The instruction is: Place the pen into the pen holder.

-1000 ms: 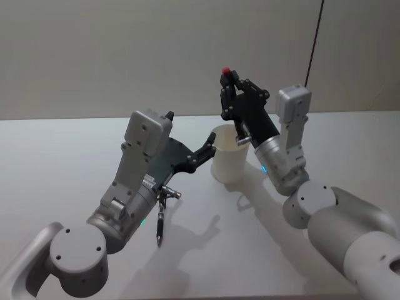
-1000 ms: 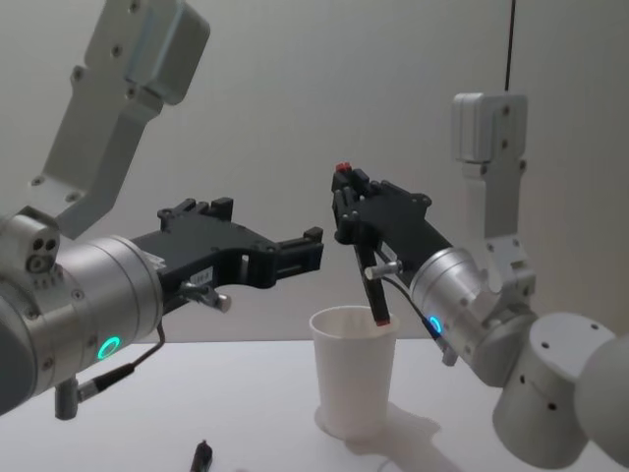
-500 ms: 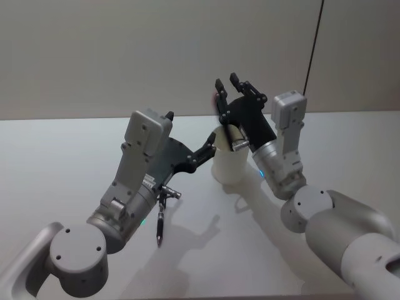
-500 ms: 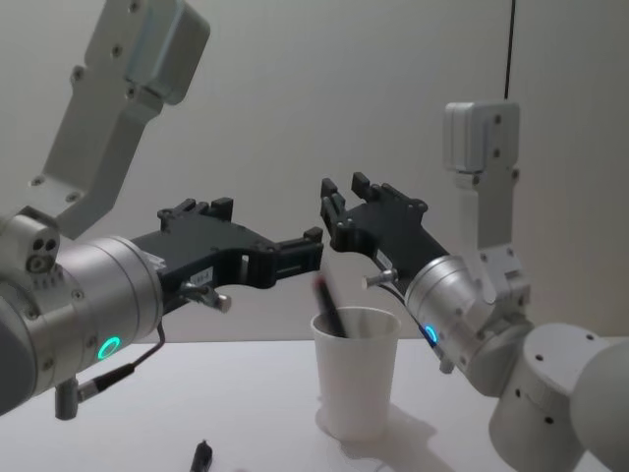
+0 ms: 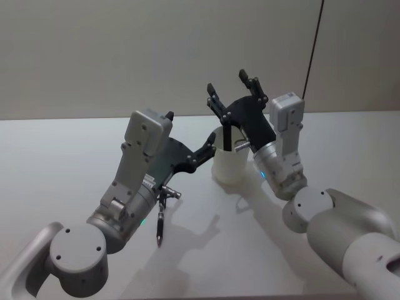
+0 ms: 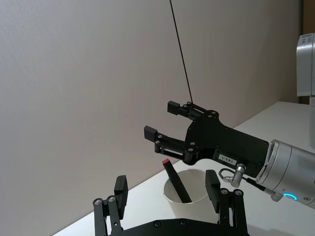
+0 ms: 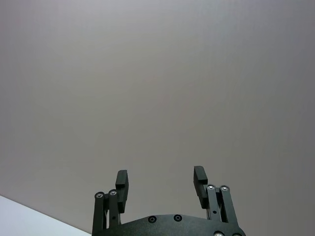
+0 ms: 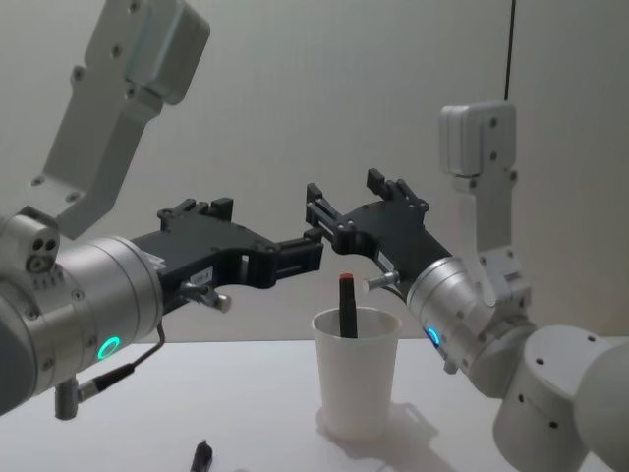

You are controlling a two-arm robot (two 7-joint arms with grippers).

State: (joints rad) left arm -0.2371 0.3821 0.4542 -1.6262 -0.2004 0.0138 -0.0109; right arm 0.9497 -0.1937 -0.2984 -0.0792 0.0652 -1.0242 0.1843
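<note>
The pen holder is a white paper cup standing upright mid-table. Inside it leans the black pen, its red end poking above the rim. My right gripper hovers just above the cup, open, with nothing between its fingers. The left gripper is held level just left of the cup, open and empty. In the left wrist view the cup and pen sit beyond the left gripper, with the right gripper above them.
A second dark pen lies on the white table near the front, under the left arm; its tip shows low in the chest view. A plain wall stands behind, with a thin black cable running down it.
My right gripper opened and let go of the pen, which dropped into the cup and now leans inside. The gripper stayed nearly in place above the cup. The left arm stayed still.
</note>
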